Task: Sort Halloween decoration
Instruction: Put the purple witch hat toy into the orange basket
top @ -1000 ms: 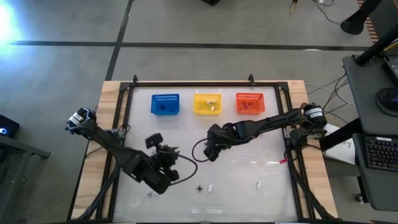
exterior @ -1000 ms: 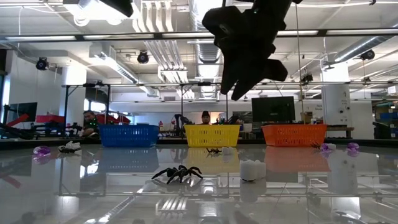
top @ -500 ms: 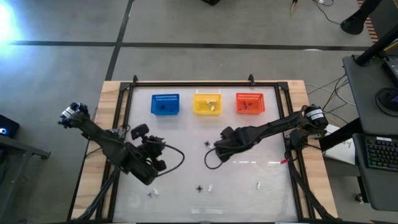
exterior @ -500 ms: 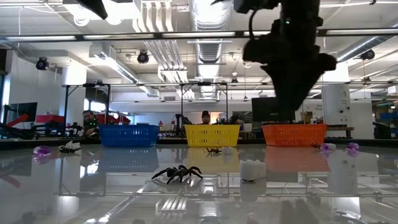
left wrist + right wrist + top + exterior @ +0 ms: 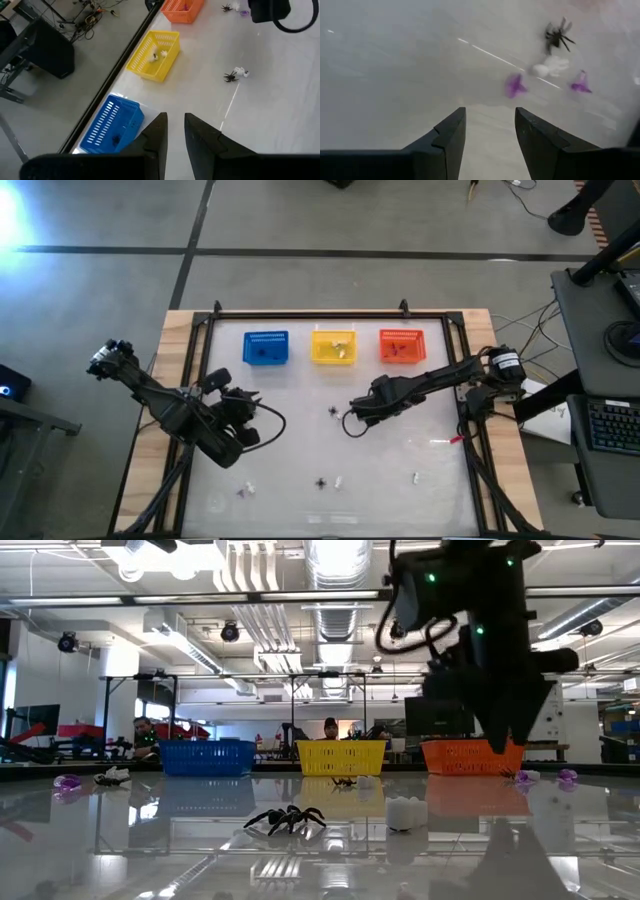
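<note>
Trinkets, right wrist view: one spider (image 5: 556, 36), one whitish piece (image 5: 548, 66), two purple pieces (image 5: 515, 85).

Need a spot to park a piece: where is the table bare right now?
Bare: the strip between the orange basket and the right frame rail, and the patch below the right hand. Crowded: the front edge, with a black spider and white pieces, and the left hand.
</note>
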Controlling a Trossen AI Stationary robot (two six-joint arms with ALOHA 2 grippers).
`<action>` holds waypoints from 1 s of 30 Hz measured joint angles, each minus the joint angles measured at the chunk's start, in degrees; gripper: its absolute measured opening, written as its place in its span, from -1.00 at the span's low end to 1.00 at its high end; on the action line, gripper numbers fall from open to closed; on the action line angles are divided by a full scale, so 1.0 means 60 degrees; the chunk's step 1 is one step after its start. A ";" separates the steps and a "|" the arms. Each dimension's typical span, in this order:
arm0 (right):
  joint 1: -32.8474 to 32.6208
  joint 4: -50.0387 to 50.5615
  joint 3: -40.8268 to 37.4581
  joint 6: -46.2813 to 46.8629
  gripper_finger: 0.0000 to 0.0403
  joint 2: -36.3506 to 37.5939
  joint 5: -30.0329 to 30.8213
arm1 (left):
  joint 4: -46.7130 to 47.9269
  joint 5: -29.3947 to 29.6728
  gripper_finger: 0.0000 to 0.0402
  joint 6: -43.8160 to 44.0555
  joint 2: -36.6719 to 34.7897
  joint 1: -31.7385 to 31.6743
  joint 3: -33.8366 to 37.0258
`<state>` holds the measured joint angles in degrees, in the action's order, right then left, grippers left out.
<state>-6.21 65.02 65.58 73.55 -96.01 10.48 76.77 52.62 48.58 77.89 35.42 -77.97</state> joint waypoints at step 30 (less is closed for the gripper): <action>0.1725 -0.2039 -0.2018 -0.1689 -0.33 0.0040 -0.0402 | 0.0215 -0.0007 -0.76 0.0000 -0.0004 -0.0127 0.0000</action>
<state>4.14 52.79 53.47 63.42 -95.77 8.07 78.06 52.58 48.58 77.87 34.65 -77.97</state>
